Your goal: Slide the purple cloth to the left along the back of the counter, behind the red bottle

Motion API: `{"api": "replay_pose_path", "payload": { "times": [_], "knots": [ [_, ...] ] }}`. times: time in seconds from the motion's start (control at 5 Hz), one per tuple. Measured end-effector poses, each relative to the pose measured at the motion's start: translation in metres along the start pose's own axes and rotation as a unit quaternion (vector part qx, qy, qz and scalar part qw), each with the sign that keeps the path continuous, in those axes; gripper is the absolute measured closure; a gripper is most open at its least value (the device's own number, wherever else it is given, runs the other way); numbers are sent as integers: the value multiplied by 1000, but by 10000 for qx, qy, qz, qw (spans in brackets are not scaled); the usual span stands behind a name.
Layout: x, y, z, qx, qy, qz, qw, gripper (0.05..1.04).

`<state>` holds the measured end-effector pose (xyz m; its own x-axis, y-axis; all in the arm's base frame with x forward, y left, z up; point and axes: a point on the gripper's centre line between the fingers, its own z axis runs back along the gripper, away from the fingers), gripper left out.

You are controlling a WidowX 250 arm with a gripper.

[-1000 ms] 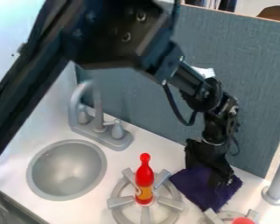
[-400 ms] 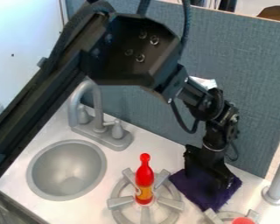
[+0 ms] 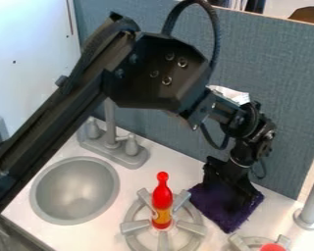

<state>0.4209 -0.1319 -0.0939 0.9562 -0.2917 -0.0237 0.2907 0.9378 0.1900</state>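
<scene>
Claw [image 3: 232, 190] on cloth [image 3: 229, 221], near panel [image 3: 281, 71]

Two burners [image 3: 135, 226]; one bottle [image 3: 162, 200] — one cloth [image 3: 230, 220]

Behind the gripper [image 3: 230, 196] rises a blue-grey, textured panel [image 3: 281, 63], with a brown rounded shape [image 3: 309, 13] above its edge. Well to its left stands a bright white wall [image 3: 28, 49]. A white counter [image 3: 130, 185] lies around it, with a round grey sink [image 3: 74, 159] and faucet [image 3: 111, 125] leftward and a grey post [image 3: 311, 203] rightward.

The white countertop [image 3: 137, 184] carries 1 dark purple cloth [image 3: 223, 216] — plus 1 grey faucet [image 3: 122, 157] and 2 burners [image 3: 135, 226].
</scene>
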Motion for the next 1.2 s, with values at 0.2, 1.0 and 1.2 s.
{"api": "replay_pose_path", "payload": {
  "times": [0.2, 1.0, 1.2],
  "knots": [
    [5, 8, -1, 223, 71, 72, 9997, 83],
    [-17, 119, -15, 203, 805, 1637, 9830, 83],
    [-19, 135, -18, 180, 872, 1745, 9806, 83]
  ]
}}
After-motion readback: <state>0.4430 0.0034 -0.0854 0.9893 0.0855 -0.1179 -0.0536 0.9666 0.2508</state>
